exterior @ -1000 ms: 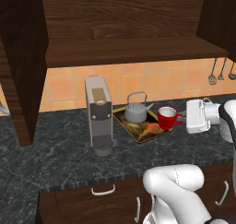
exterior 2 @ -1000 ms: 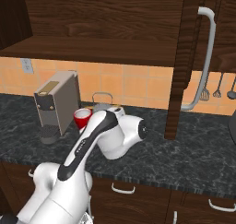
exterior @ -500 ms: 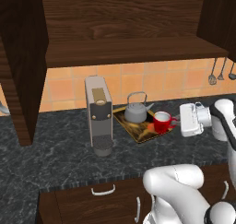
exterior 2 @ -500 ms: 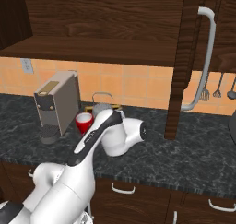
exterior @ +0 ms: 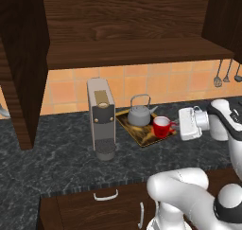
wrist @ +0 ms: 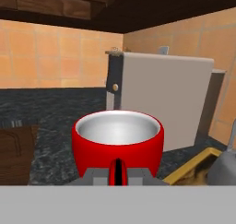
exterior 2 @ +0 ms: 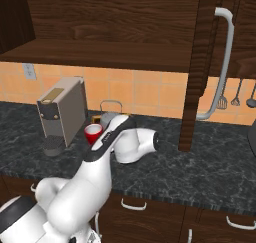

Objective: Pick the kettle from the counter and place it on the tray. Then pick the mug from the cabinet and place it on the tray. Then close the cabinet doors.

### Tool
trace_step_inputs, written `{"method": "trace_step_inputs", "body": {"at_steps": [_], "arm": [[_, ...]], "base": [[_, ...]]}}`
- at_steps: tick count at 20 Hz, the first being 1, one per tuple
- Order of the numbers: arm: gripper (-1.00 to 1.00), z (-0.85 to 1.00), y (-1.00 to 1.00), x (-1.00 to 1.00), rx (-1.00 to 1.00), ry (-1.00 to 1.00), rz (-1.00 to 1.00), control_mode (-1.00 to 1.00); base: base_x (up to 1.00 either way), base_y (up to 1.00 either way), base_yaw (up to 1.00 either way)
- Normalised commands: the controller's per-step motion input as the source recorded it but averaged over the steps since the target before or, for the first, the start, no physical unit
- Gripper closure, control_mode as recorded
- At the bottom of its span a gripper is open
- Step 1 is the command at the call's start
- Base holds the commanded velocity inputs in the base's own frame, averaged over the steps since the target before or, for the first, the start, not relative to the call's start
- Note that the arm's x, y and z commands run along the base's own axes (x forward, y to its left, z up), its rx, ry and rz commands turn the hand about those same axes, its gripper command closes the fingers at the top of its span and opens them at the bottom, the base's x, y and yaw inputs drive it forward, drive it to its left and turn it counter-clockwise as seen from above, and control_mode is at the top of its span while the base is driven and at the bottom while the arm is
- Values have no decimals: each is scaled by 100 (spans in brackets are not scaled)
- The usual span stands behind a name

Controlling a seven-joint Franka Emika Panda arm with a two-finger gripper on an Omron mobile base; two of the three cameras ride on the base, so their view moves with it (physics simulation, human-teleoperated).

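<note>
The red mug [exterior: 161, 127] is upright at the right corner of the gold-rimmed tray [exterior: 140, 139], and I cannot tell whether it rests on the tray or hangs just above it. My gripper [exterior: 175, 126] reaches in from the right and is shut on the mug's handle. In the hand view the mug [wrist: 118, 139] sits right in front of the gripper [wrist: 117, 176], with its handle between the fingers. The grey kettle [exterior: 140, 114] stands on the tray behind the mug. Both cabinet doors, left [exterior: 26, 68] and right [exterior 2: 200, 62], stand open beside the shelf [exterior: 132, 51].
A tall grey coffee machine [exterior: 100, 116] stands on the dark counter [exterior: 56, 163] left of the tray. Utensils [exterior: 218, 80] hang on the tiled wall at the right. A drawer front with a silver handle [exterior: 106, 196] sits below the counter edge.
My hand has carried the mug a little to the left and lower, bringing it down at the tray's right corner beside the kettle.
</note>
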Motion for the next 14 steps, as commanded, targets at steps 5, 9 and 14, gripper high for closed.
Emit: {"method": "trace_step_inputs", "body": {"at_steps": [5,9,14], "arm": [[100,-18,0,34,0,2,0,-100],[100,-16,0,26,0,0,0,-100],[100,-13,1,18,0,0,1,-100]], "base": [[0,0,0],[0,0,0],[0,0,0]]}}
